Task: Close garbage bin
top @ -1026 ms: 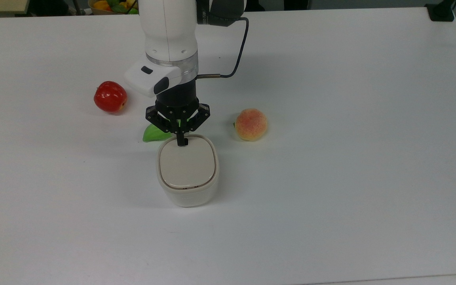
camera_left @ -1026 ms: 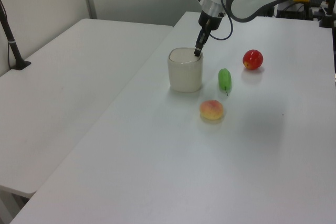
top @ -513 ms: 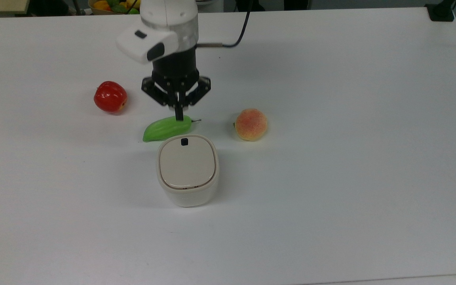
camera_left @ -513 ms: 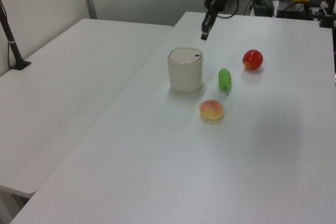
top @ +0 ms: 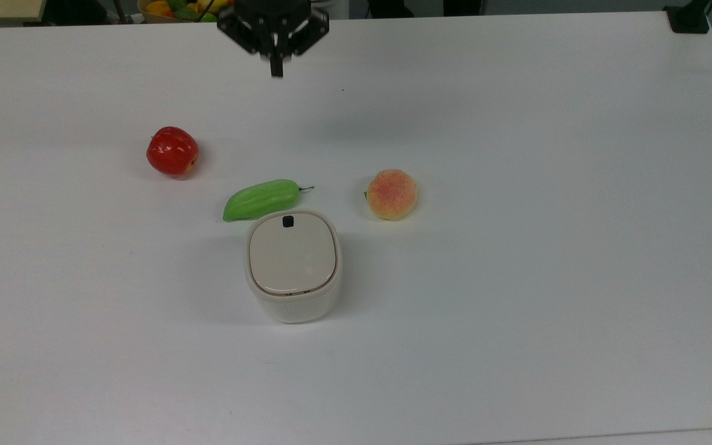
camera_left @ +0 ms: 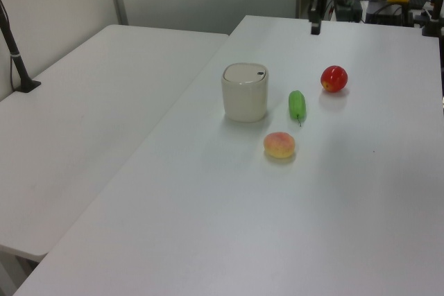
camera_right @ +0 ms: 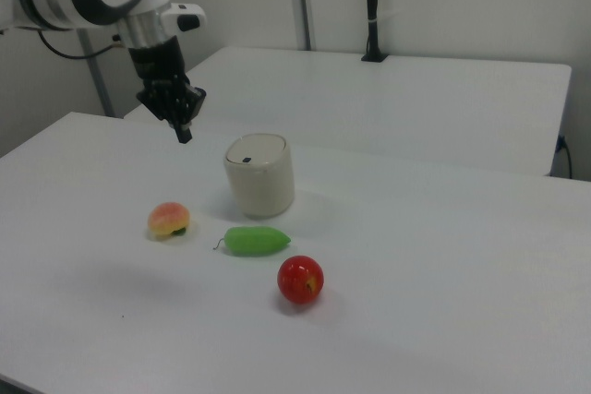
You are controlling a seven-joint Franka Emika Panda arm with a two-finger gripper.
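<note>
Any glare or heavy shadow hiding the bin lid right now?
Top view: soft, even light, the garbage bin lid flat and readable, black latch crisp, faint shadow to the top view's left. Left view: no glare on it. Right view: the end effector hangs clear, casting no shadow on the lid.

The top view looked steeply down on the white table (top: 517, 247) from its near edge, facing the gripper (top: 276, 69). The left view and right view stood lower and farther back at opposite sides — each looking obliquely across. All three shared the garbage bin (top: 293, 266) (camera_left: 244, 92) (camera_right: 259, 175) with the fruit near it.
</note>
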